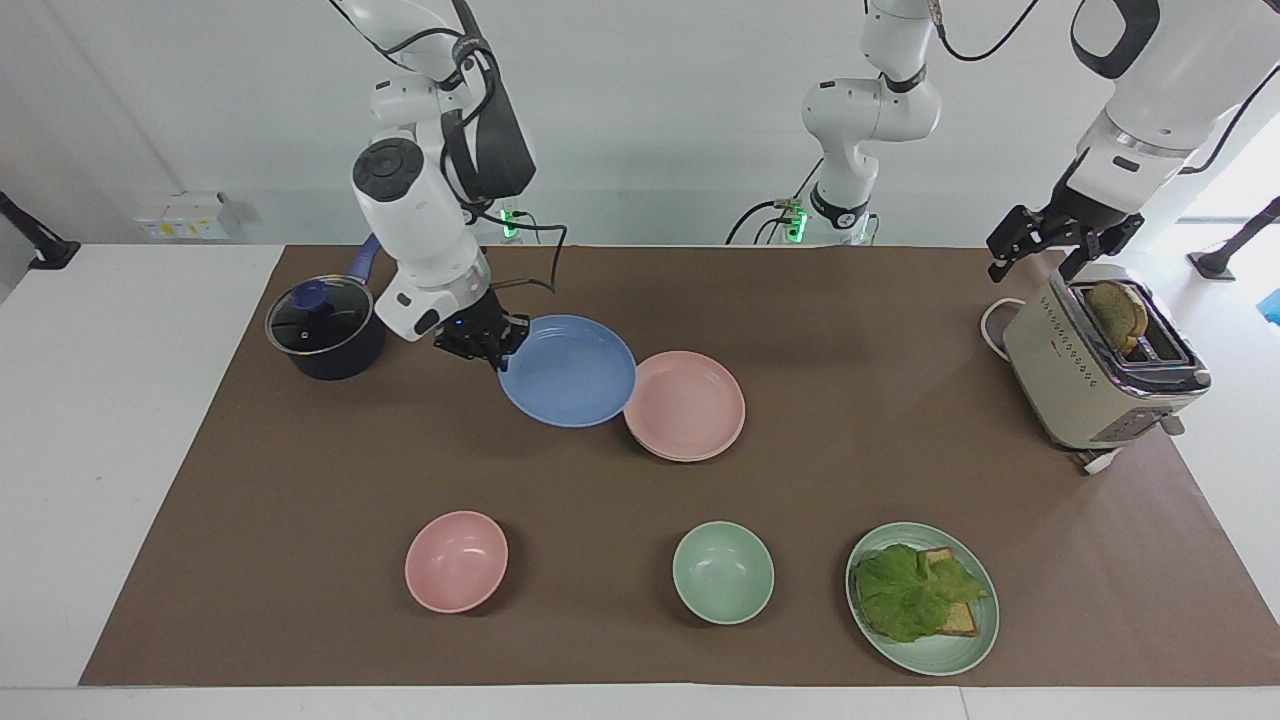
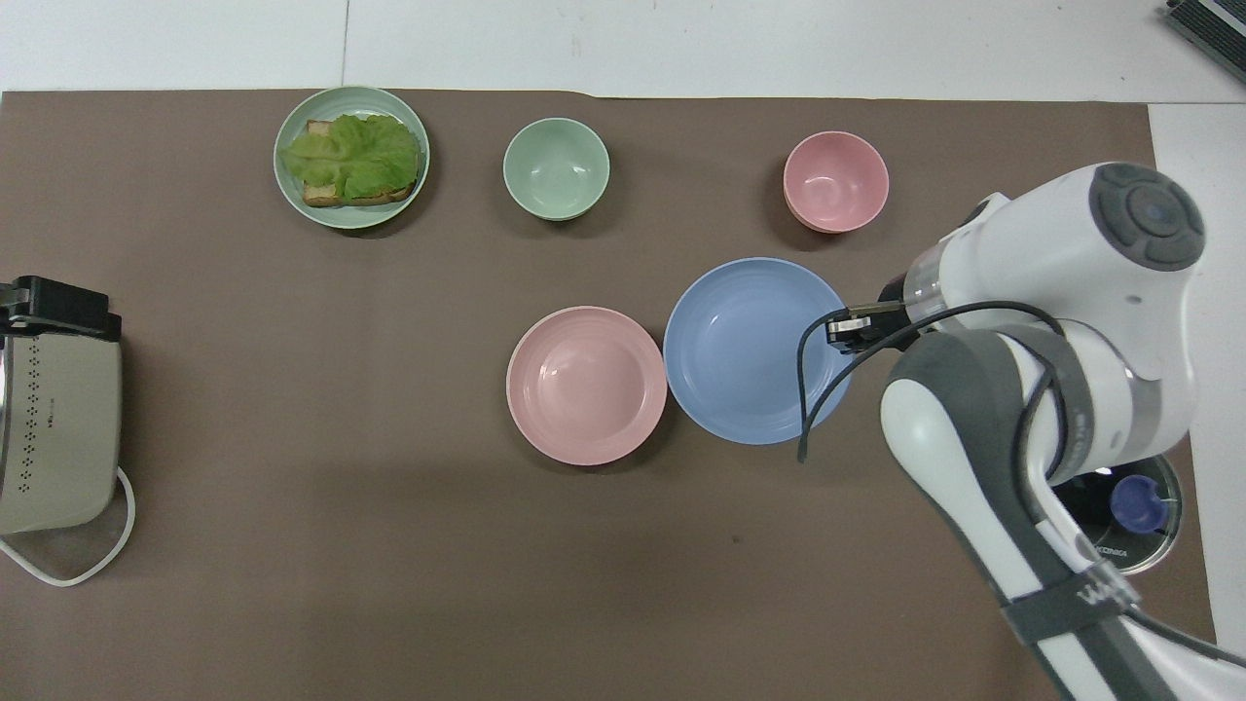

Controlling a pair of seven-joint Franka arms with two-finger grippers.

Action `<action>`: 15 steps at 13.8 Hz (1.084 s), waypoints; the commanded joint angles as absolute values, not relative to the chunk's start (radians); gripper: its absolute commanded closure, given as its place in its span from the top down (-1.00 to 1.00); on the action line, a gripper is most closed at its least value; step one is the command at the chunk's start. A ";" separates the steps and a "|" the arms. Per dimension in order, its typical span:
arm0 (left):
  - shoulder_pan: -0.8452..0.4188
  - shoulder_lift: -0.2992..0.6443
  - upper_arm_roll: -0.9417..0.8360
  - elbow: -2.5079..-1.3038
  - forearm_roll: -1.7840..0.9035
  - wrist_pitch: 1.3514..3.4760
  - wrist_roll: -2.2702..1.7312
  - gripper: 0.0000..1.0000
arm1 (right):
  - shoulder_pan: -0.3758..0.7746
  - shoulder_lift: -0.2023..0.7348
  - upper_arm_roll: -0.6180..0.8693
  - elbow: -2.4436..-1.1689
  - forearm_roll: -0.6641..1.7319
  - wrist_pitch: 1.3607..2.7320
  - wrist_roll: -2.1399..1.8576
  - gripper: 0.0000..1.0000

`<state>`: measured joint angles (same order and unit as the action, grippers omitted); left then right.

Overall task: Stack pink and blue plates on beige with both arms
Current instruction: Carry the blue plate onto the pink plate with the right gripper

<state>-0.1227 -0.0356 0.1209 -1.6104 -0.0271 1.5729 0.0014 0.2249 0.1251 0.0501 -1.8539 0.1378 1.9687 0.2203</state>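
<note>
A brown mat (image 1: 640, 480) is spread over a white table before a plain pale wall. Just left of the facing view's centre, the blue plate (image 1: 568, 372) is held up off the mat, roughly level. Its rim is pinched in the closed fingers of the right gripper (image 1: 497, 352).

The pink plate (image 1: 690, 400) lies at the centre of the frame, to the right of the held plate and slightly lower. The coming move turns on that direction. In the facing view the blue rim overlaps the pink plate's edge; in the overhead view the two rims are seen side by side. Both plates are round, so no long axis needs to be matched. Of the two arms, the right is by far the nearer to the stack.

A thin second rim (image 1: 672, 456) is seen under the pink plate's lower edge. It is judged to be the beige plate, though this cannot be confirmed.

The left gripper (image 1: 1037, 260) waits with its fingers spread in the upper right, over the toaster (image 1: 1095, 380), in which a slice of bread (image 1: 1118, 312) stands. Along the bottom of the frame, the pink bowl (image 1: 456, 560) and the green bowl (image 1: 723, 572) are empty. The green plate (image 1: 965, 645) carries lettuce on toast. A lidded pot (image 1: 322, 330) sits at the upper left.
</note>
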 commanded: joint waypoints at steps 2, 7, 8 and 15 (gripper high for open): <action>-0.120 -0.057 0.120 -1.631 -0.021 1.569 -0.002 1.00 | 0.327 0.192 0.051 -1.842 0.186 2.061 0.407 -1.00; -0.121 -0.057 0.120 -1.632 -0.020 1.569 -0.002 1.00 | 0.400 0.253 0.051 -1.850 0.225 2.147 0.489 -1.00; -0.120 -0.057 0.120 -1.631 -0.020 1.569 -0.002 1.00 | 0.423 0.265 0.051 -1.853 0.225 2.163 0.501 -1.00; -0.121 -0.057 0.120 -1.631 -0.020 1.569 -0.002 1.00 | 0.457 0.279 0.051 -1.908 0.224 2.232 0.529 -1.00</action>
<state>-0.1227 -0.0356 0.1209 -1.6104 -0.0271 1.5729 0.0014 0.4626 0.2964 0.0512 -1.8797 0.1966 2.2094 0.5354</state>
